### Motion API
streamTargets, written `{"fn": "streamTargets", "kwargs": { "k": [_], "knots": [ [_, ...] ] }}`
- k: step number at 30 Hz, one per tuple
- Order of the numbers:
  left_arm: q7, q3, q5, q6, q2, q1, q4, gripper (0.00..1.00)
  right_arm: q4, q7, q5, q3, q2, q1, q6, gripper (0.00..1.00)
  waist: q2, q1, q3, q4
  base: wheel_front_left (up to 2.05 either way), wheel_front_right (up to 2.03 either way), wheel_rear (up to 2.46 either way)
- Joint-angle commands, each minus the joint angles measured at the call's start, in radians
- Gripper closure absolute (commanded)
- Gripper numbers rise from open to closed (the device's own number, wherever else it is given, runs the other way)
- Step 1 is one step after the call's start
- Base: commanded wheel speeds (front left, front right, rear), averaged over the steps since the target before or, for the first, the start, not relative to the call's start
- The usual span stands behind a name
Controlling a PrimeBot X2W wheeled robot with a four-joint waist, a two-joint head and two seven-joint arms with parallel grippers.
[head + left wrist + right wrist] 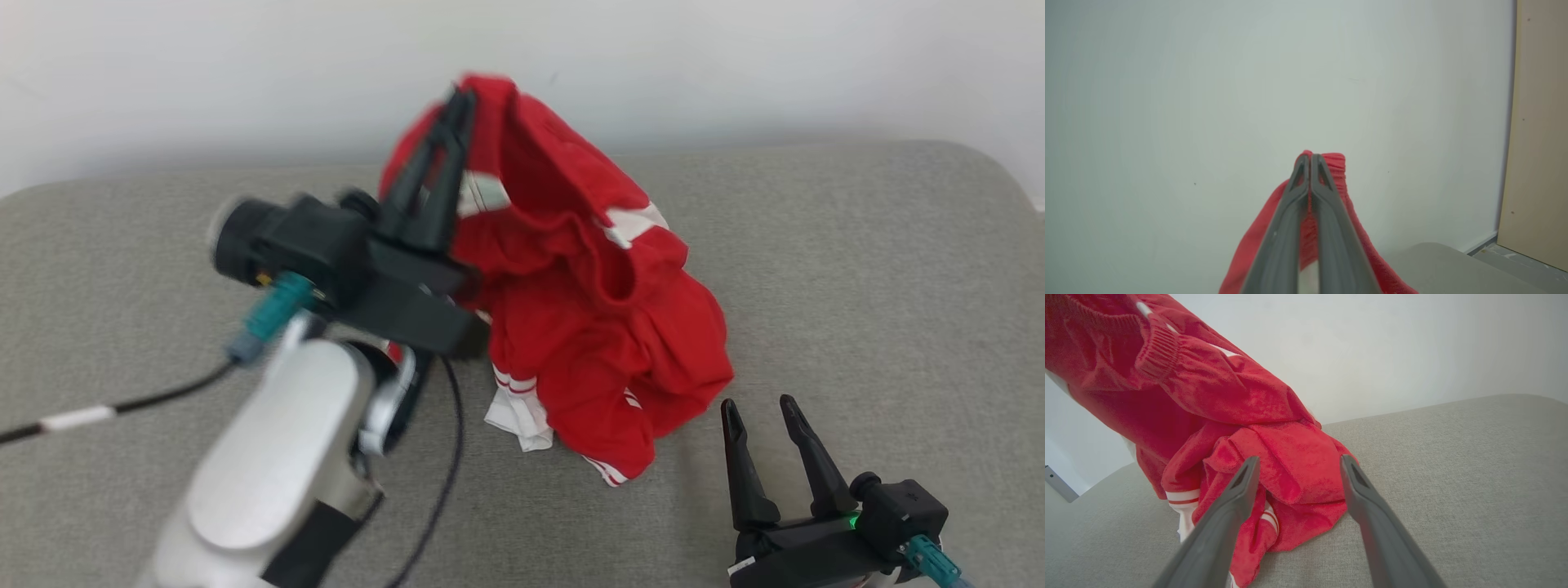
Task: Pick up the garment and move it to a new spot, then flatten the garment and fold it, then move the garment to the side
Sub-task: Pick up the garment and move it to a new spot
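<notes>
Garment sits mid-cushion, lower folds on the cushion, top edge raised in front of the wall. Wall runs behind the cushion's far edge. Left gripper is on the garment's left, tips at the top edge with fabric between them. Right gripper is at front right, just beside the lowest folds and not touching them. Cable trails left from the left arm, above the cushion. Panel stands right of the wall.

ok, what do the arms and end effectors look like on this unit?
Both alike: left end effector and right end effector have two long dark tapered fingers, black housings, a teal connector each; left forearm silver-white; black cable with white band; green light on the right.
</notes>
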Motion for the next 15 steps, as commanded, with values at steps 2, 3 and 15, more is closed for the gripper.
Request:
{"fn": "streamTargets", "kwargs": {
  "k": [2,3,15],
  "knots": [
    [0.014,0.026,-0.007,0.003,0.027,-0.039,-0.024,1.0,0.0,-0.002,0.009,0.003,0.0,-0.008,-0.002,0.0,-0.0001,0.0,-0.004,0.027,0.0,0.0,0.0],
    [0.024,0.036,-0.008,0.005,0.037,-0.055,-0.036,1.0,0.0,-0.002,0.01,0.004,0.0,-0.009,-0.002,0.0,-0.0001,0.0,-0.004,0.029,0.0,0.0,0.0],
    [0.076,0.12,-0.041,0.017,0.11,-0.133,-0.121,1.0,0.001,-0.002,0.01,0.008,0.0,0.005,-0.002,0.0,-0.0001,0.0,-0.013,0.041,0.0,0.0,0.0]
  ]
}}
